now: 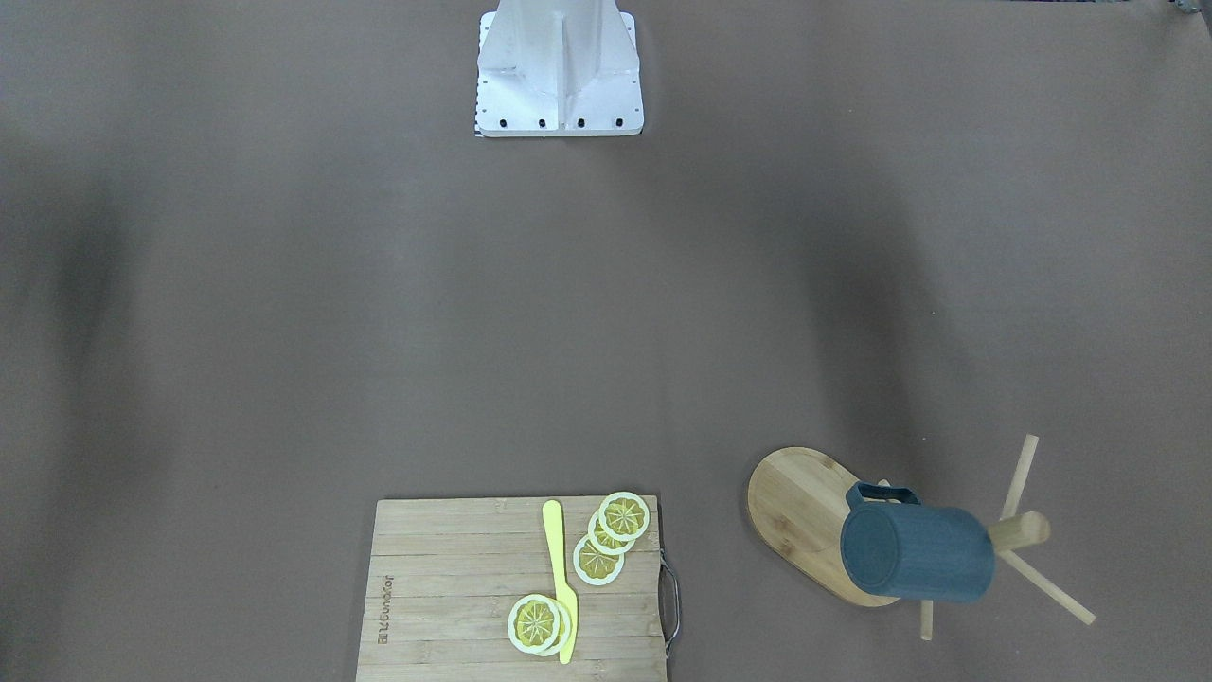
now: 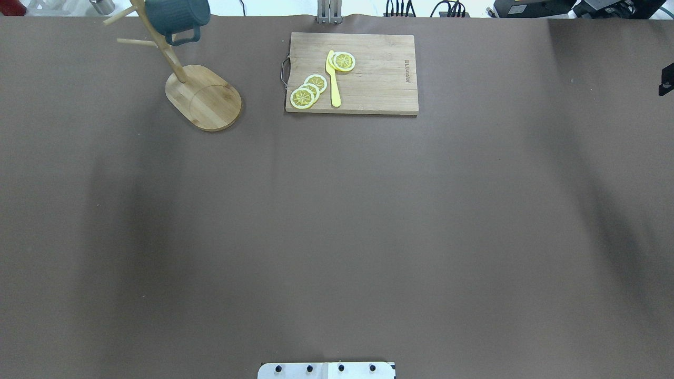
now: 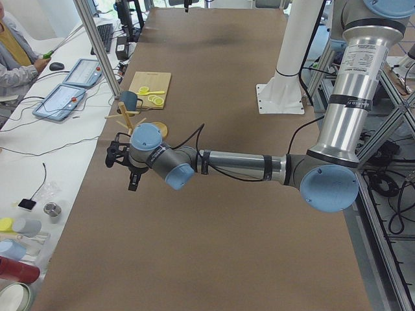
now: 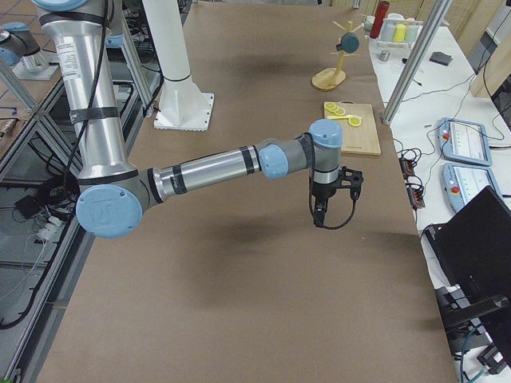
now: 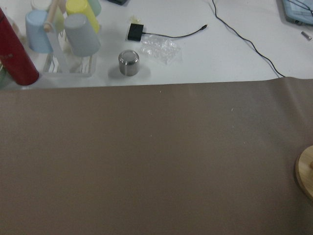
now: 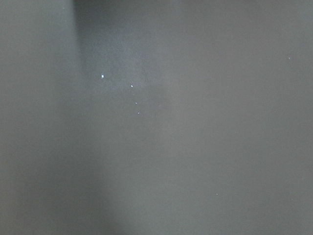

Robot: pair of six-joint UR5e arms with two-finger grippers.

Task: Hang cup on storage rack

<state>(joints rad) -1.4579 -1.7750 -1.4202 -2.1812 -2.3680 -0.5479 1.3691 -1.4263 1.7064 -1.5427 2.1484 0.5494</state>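
Observation:
The dark slate-blue cup [image 1: 923,554] hangs by its handle on a peg of the bamboo storage rack [image 1: 795,502], tilted, with its bottom towards the front-facing camera. In the overhead view the cup [image 2: 176,13] and the rack [image 2: 205,100] are at the far left. Both also show small in the exterior left view, cup [image 3: 128,100], and in the exterior right view, cup [image 4: 350,41] and rack [image 4: 329,78]. My left gripper [image 3: 133,183] hangs above the table, short of the rack. My right gripper [image 4: 320,219] hangs over the table's other end. I cannot tell whether either is open or shut.
A slatted cutting board [image 2: 368,79] with lemon slices [image 2: 308,92] and a yellow knife [image 2: 333,79] lies at the far middle. The robot's base plate [image 1: 559,104] is at the near edge. Cups and a red bottle [image 5: 17,54] stand beyond the table's left end.

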